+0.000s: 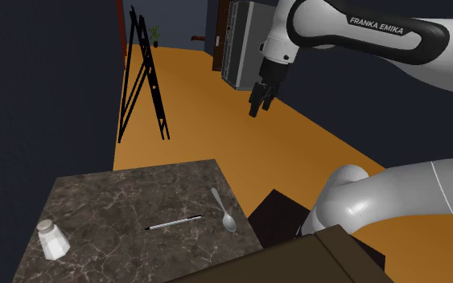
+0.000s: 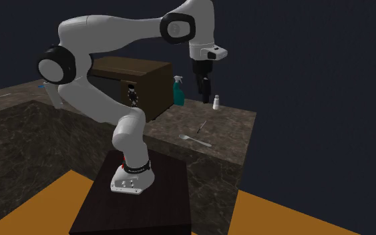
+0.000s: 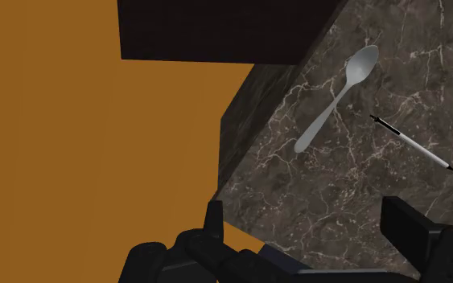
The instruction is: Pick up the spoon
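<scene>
Hanging high over the orange floor in the shoulder view, the gripper [image 1: 259,100] is well apart from the spoon [image 1: 224,211]. The spoon lies flat on the dark marble counter [image 1: 104,201], near the edge at that view's right, with a pen [image 1: 174,222] just beside it and a white shaker [image 1: 52,239] at the lower left.

In the second exterior view the gripper [image 2: 203,90] hangs well above the counter [image 2: 236,143]. The spoon [image 2: 196,140] is near the front edge, and a teal spray bottle [image 2: 178,91] stands farther back.

In the wrist view the two black fingers [image 3: 214,229] stand apart with nothing between them. The spoon [image 3: 335,96] lies ahead of them, close to the counter's edge.

It looks light, stiff and smooth, and lying so low it may skid. I'd pinch it across the narrow handle, near the middle.
</scene>
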Robot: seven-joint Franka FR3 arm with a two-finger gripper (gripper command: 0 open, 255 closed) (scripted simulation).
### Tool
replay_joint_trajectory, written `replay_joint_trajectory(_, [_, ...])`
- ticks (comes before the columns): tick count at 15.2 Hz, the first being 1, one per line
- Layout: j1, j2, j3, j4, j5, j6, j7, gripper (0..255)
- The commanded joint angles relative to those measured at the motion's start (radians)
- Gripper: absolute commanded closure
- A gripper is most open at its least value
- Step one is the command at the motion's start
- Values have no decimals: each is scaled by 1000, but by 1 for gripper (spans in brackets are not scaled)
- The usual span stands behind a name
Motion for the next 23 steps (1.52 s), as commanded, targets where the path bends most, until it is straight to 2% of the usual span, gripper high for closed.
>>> replay_joint_trajectory(1, [0,0,0,0,0,0,0,0])
replay_joint_trajectory(13, [-20,9,130,-350,176,285,307,0])
replay_joint_trajectory(18, [-5,80,197,-454,276,438,425,0])
replay_joint_trajectory(23, [26,207,267,-522,394,620,530,0])
